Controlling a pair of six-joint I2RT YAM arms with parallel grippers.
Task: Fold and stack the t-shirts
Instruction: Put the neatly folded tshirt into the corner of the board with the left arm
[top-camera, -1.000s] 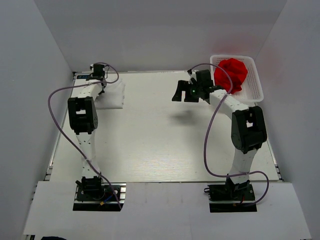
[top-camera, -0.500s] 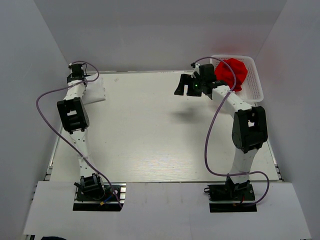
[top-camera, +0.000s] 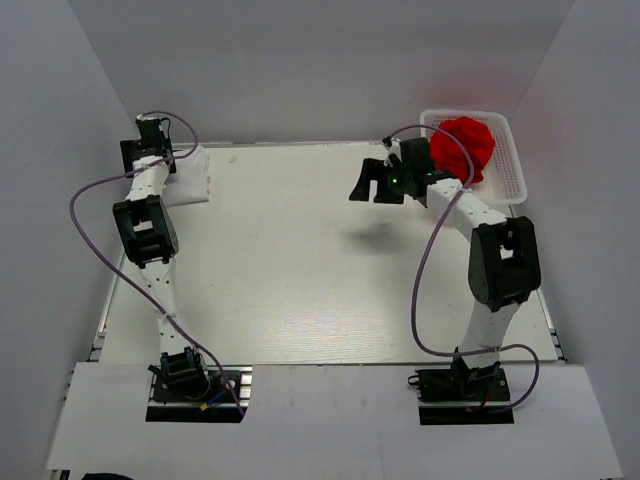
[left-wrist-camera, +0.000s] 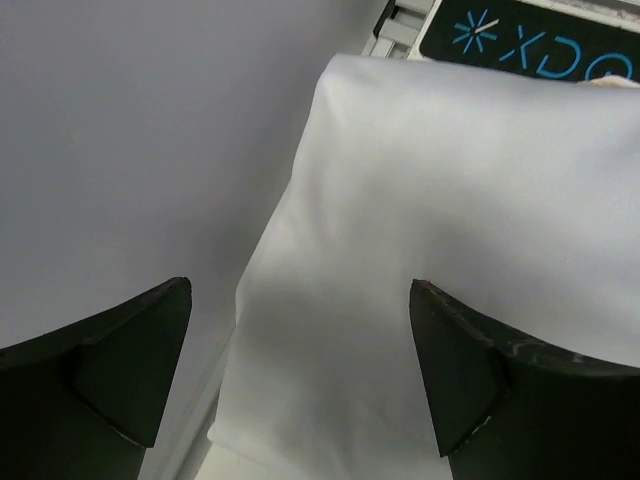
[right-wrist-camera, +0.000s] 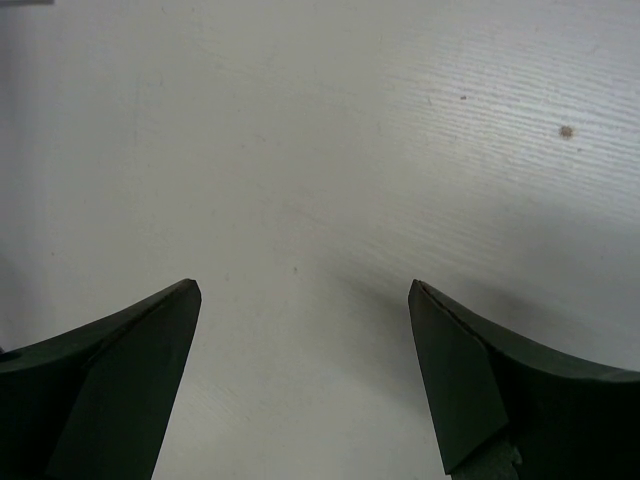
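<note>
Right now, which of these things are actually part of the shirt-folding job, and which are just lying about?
Part of the job:
- white t-shirt, lying folded at the far left corner
- red t-shirt, bunched up at the far right

Just there:
- white lattice basket, which only holds the red t-shirt
- table, the work surface

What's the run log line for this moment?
left gripper: open over folded white t-shirt, far-left corner | right gripper: open, empty, above table | red t-shirt: bunched in white basket
</note>
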